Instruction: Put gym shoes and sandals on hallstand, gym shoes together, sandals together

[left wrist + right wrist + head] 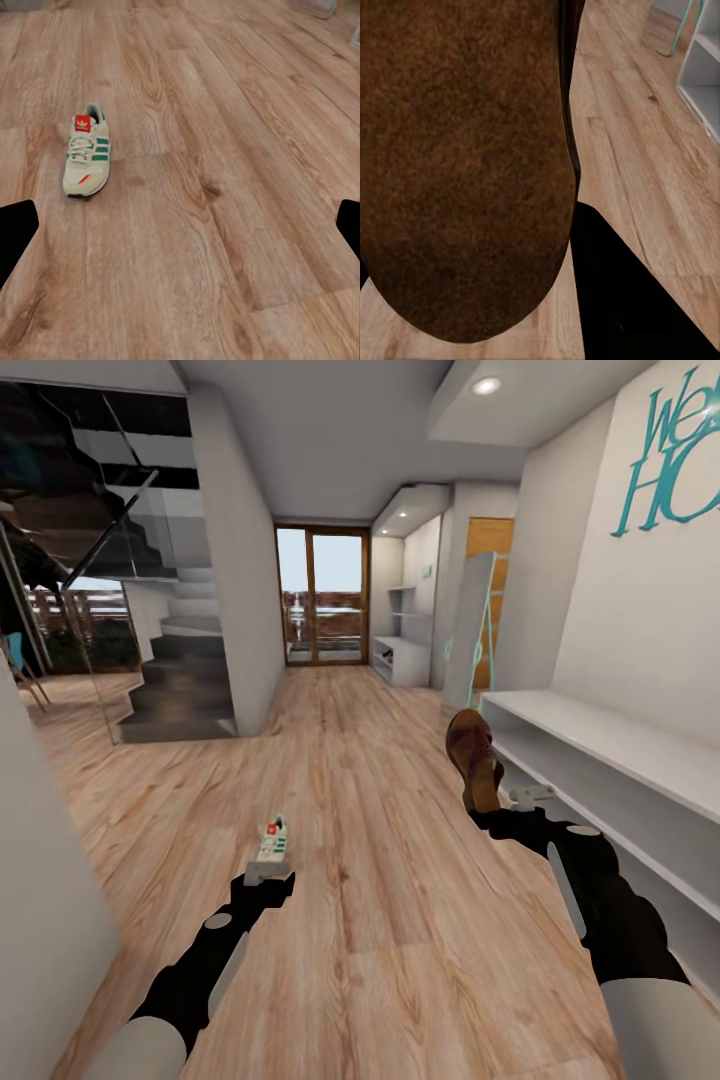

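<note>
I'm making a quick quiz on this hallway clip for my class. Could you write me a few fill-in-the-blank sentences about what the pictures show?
1. The right gripper holds a brown ____ above the floor.
2. One gym shoe stands on the wood ____, just ahead of the left gripper.
3. The stripes on the gym shoe's side are ____.
4. The white shoe rack stands on the robot's ____ side.

Missing words: sandal; floor; green; right

brown sandal point(473, 757), white/green-striped gym shoe point(88, 155)
</note>
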